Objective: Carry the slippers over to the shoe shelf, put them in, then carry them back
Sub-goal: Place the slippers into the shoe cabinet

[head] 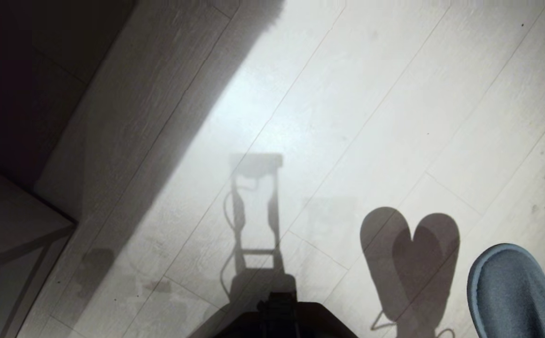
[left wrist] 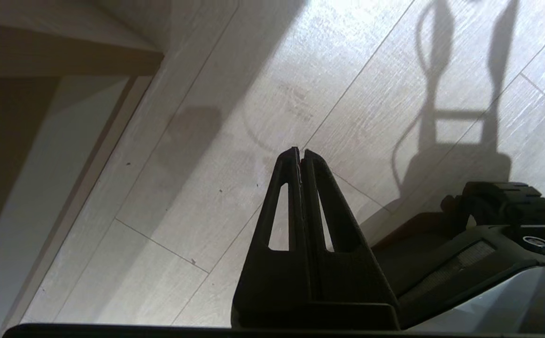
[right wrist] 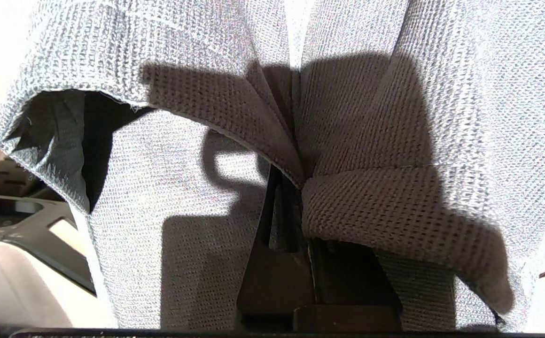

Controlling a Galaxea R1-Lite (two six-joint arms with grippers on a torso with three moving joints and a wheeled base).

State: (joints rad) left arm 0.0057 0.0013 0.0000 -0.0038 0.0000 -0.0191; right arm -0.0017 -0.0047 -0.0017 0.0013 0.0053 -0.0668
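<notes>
A: Slippers (head: 507,291) — where are they?
B: Near right, off the pale plank floor (head: 347,117), their knitted grey-blue fabric pinched in the clamped right end effector (right wrist: 296,188).
A: The left end effector (left wrist: 300,157)?
B: Closed, empty; taupe laminate furniture (head: 9,220) stands left.

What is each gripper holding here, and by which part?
The right gripper is shut on the slippers, pinching the bunched fabric edges of both uppers together. The left gripper is shut and holds nothing.
</notes>
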